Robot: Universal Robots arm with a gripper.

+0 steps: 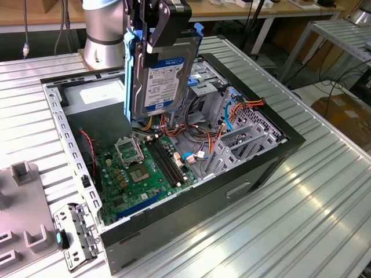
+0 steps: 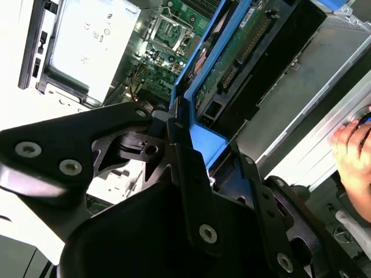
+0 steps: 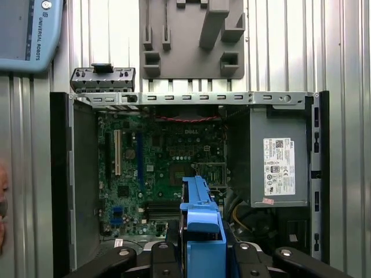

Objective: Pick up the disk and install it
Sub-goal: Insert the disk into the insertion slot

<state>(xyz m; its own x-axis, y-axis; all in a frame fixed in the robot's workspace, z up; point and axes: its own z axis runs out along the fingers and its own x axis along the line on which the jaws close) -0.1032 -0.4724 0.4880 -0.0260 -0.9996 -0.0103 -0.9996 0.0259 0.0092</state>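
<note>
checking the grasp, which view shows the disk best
The exterior view: the disk hangs upright in the gripper above the open case, label face and blue rails visible. The second wrist view shows its circuit-board side along a rail; the first wrist view, its blue carrier end.

The disk [image 1: 162,81] has bright blue rails and a white label, the motherboard [image 1: 139,174] is green, the case [image 1: 232,188] black.

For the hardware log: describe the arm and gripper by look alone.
The arm is a smooth silver-grey cylinder that widens to a round flange at its foot. The gripper is matte black, built from flat angular linkage plates and thick fingers, pinned with round silver screws and bolts.
</note>
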